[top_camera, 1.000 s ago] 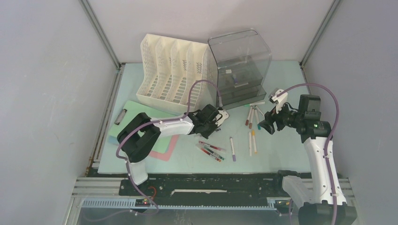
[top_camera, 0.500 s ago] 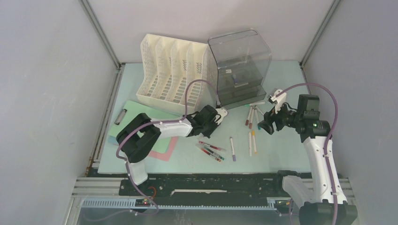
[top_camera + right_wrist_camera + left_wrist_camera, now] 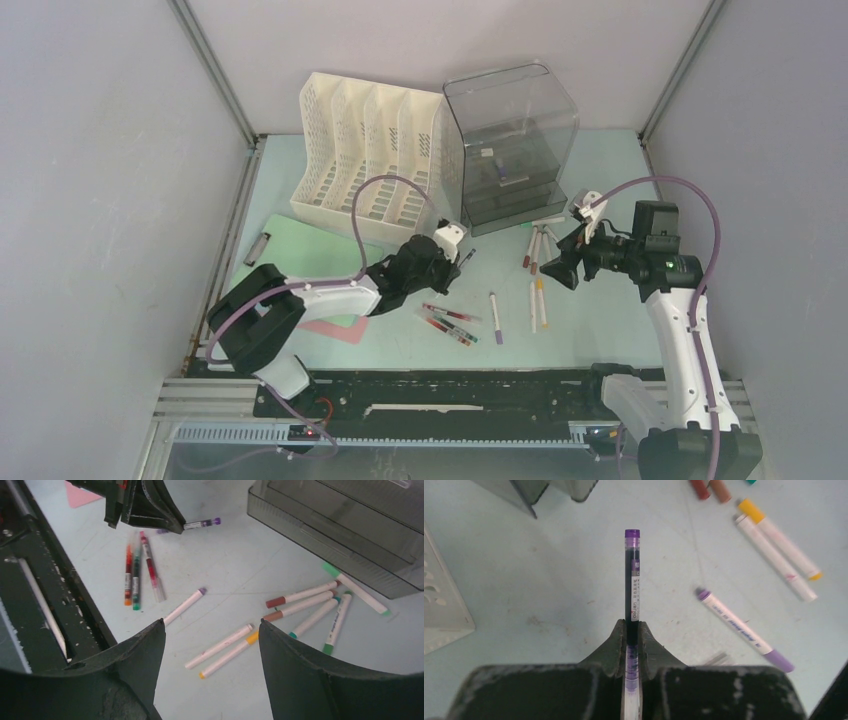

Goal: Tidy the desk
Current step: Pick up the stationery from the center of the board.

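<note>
Pinches a purple pen (image 3: pixel 632 575) in the left end effector (image 3: pixel 631 630), jaws closed almost fully onto the barrel. Grips near the clear rear end and leaves the purple-capped tip sticking straight out ahead, over the table (image 3: pixel 549 580), pointing roughly toward the foot of the grey drawer unit (image 3: pixel 510 140). Cannot tell whether the pen tip clears the surface. Holds the right end effector (image 3: pixel 211 625) wide apart, with nothing between the fingers and nothing touched, hovering above loose markers.

Works over the pale mint table, spread flat between grey walls at left, right and back, with an aluminium rail (image 3: pixel 225 240) along the left edge and the black mounting rail (image 3: pixel 450 395) along the near edge. Crowds the back centre with a white file rack (image 3: pixel 365 160) just beside the drawer unit. Puts a green clipboard (image 3: pixel 310 248) and a pink sheet (image 3: pixel 335 328) at the left, partly under the left arm. Scatters the middle strip between the two arms with three gel pens (image 3: pixel 450 322), a purple-capped marker (image 3: pixel 495 317), a yellow-tipped marker, a white marker, and a bunch of brown and green markers (image 3: pixel 540 240) just in front of the drawer unit. Offers open table right of the drawer unit toward the far right corner, along the right wall, and in the far left corner behind the clipboard.
</note>
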Tool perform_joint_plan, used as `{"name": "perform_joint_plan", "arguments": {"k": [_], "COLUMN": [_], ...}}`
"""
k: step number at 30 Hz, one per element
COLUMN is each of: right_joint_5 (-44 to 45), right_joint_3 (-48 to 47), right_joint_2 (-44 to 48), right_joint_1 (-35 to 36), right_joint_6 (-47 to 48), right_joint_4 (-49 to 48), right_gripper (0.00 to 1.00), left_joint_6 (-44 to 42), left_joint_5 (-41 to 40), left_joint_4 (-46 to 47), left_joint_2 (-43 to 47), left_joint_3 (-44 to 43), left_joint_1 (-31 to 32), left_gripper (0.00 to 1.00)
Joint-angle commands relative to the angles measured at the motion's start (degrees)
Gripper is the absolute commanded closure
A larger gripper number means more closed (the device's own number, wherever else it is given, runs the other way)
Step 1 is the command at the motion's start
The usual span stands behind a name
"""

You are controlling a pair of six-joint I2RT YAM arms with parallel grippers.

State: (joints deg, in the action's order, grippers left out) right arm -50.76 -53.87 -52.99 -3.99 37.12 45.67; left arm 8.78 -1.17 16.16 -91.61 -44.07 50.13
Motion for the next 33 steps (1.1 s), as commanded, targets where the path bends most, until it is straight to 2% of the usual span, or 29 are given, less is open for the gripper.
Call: {"name": "perform_joint_plan", "arguments": {"k": [1, 12, 16, 19, 25, 29, 33], "right_joint_5": [-7.67, -17.07, -24.81, -26.96, -22.22, -13.46, -9.38], "right_joint_3": [0.19, 0.25, 2.60, 4.51, 8.81, 10.81, 10.80], "right_joint_2": [-0.16, -3.51, -5.57, -6.26, -5.03, -4.36, -4.12], "right_joint_1": [0.47, 1.43, 1.81, 2.78, 7.57, 11.88, 15.07], "right_joint_6": [-0.90, -3.14, -9.66, -17.37, -34.99, -44.58, -46.85], "right_joint_4": [1.09, 1.55, -3.63, -10.32, -26.29, -33.51, -35.02], "right_gripper": [0.24, 0.23, 0.22, 0.23, 0.24, 0.25, 0.25], "left_joint_6": [5.81, 14.70, 21.13, 26.32, 37.49, 40.72, 40.72], "left_joint_5": [0.73, 6.81, 5.81, 2.89, -0.45, -1.77, -4.86], "left_joint_4": [10.76, 26.06, 38.10, 47.89, 62.46, 63.97, 63.97], "left_joint_2": [5.30, 13.76, 14.49, 13.89, 8.49, 5.63, 4.57], "left_joint_3": [3.11, 10.79, 14.73, 17.61, 18.28, 16.07, 14.59], "left_joint_1": [0.93, 1.40, 1.38, 1.48, 1.69, 2.47, 4.08], "left_gripper": [1.00, 1.00, 1.00, 1.00, 1.00, 1.00, 1.00]}}
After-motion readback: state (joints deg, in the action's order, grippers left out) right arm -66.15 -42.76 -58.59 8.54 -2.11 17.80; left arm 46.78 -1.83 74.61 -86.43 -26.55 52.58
